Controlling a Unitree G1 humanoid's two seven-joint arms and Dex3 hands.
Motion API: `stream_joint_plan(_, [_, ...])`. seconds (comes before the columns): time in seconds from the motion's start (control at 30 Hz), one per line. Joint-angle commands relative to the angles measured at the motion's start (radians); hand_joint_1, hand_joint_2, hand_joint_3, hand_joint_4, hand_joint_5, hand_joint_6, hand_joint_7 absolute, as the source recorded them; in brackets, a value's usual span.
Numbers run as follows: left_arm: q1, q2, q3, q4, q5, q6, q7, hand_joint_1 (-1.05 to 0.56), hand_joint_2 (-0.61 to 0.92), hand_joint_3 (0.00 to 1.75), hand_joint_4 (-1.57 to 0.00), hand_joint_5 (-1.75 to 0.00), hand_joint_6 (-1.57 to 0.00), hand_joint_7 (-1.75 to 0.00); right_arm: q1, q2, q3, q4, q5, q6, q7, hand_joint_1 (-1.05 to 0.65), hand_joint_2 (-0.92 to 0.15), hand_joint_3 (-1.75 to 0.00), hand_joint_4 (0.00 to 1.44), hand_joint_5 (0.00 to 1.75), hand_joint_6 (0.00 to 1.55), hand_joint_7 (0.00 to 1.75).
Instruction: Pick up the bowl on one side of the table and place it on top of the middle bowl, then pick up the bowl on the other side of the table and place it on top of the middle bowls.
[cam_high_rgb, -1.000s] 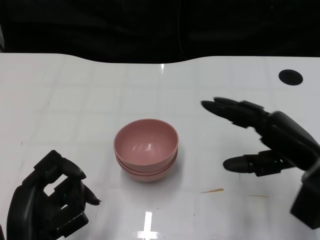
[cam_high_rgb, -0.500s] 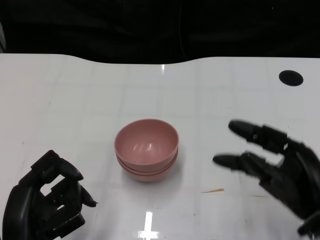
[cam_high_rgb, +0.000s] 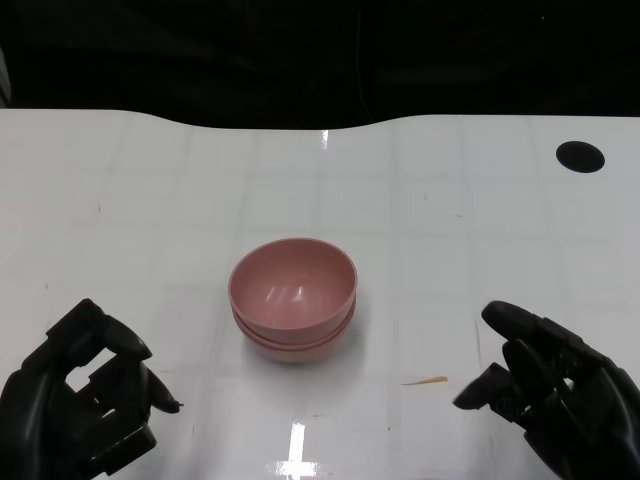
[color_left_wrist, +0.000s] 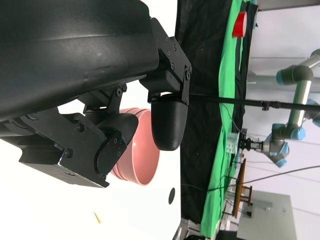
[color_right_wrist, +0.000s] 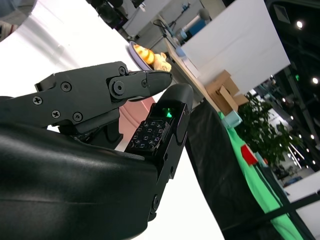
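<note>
Glossy white counter (cam_high_rgb: 150, 200) carries the nested stack of pink plastic bowls (cam_high_rgb: 292, 297) at frame centre, while the left hand (cam_high_rgb: 80, 400) at lower left, fingers curled emptily, and the right hand (cam_high_rgb: 550, 395) at lower right, fingers partly curled, are both cut off by the frame's bottom edge.

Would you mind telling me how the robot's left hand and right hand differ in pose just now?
The left hand has its fingers curled in toward the palm, while the right hand has its fingers only partly curled and closing. The left hand lies at the lower left of the pink bowl stack, the right hand at its lower right. Both are black, hold nothing, and sit apart from the stack.
</note>
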Motion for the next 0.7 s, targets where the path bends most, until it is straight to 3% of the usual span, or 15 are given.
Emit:
stream_joint_plan(0.03, [0.003,0.022,0.020,0.008,-0.015,-0.001,-0.018,0.02,0.64,1.30,-0.72,-1.75,-0.58,-1.75,0.027,0.008,-0.031,0.013,-0.040,-0.019,0.011,-0.17,-0.73,-0.76,0.73,1.57,0.91,0.73])
stream_joint_plan(0.1, [0.006,0.026,0.023,0.003,-0.016,0.005,-0.019,0.02,0.64,1.30,-0.72,-1.75,-0.58,-1.75,0.032,0.010,-0.040,0.004,-0.064,-0.014,0.002,-0.12,-0.72,-0.85,0.76,1.66,0.79,1.13])
stream_joint_plan(0.17, [0.008,0.030,0.026,0.001,-0.018,0.008,-0.023,0.02,0.64,1.30,-0.72,-1.75,-0.58,-1.75,0.030,0.011,-0.049,0.005,-0.083,-0.023,0.013,-0.09,-0.72,-0.85,0.76,1.72,0.72,1.36])
stream_joint_plan(0.47, [0.008,0.033,0.025,-0.018,-0.016,0.025,-0.017,0.02,0.64,1.30,-0.72,-1.75,-0.58,-1.75,-0.003,0.014,-0.084,0.034,-0.142,-0.065,0.063,-0.09,-0.80,-0.76,0.77,1.75,0.64,1.57])
stream_joint_plan(0.7, [0.002,0.034,0.023,-0.020,-0.002,0.031,-0.015,0.01,0.64,1.30,-0.74,-1.75,-0.59,-1.75,-0.024,0.016,-0.105,0.059,-0.148,-0.063,0.083,-0.10,-0.79,-0.73,0.77,1.75,0.64,1.55])
